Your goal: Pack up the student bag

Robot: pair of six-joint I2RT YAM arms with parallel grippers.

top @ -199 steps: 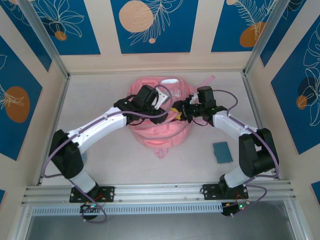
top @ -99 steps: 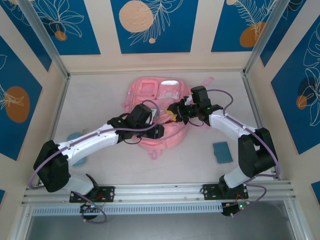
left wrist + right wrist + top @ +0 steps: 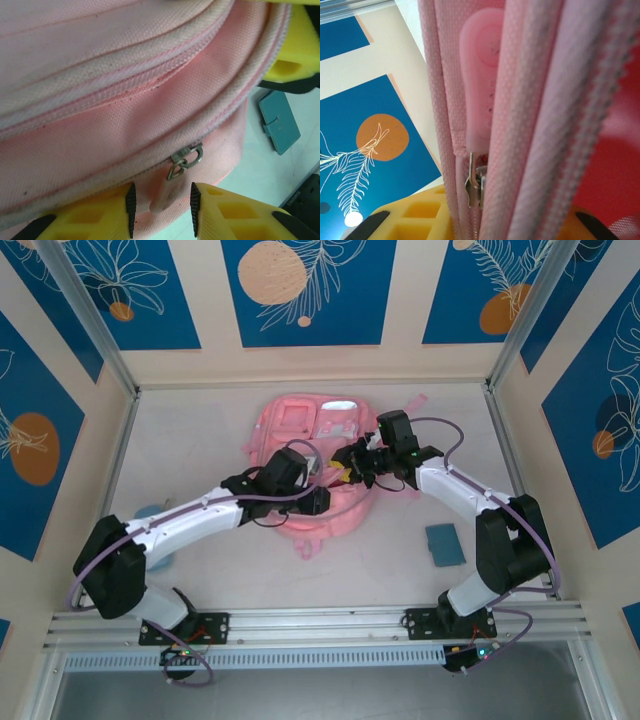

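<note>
While two arms reach over it, one student bag lies flat at the middle back of the table, well apart from one teal wallet on the right. The left gripper has its two yellow fingers slightly apart, with one pink zipper tab between them. The right gripper is closing on a second pink tab.

Lab test cell: aluminium frame, patterned panels
</note>
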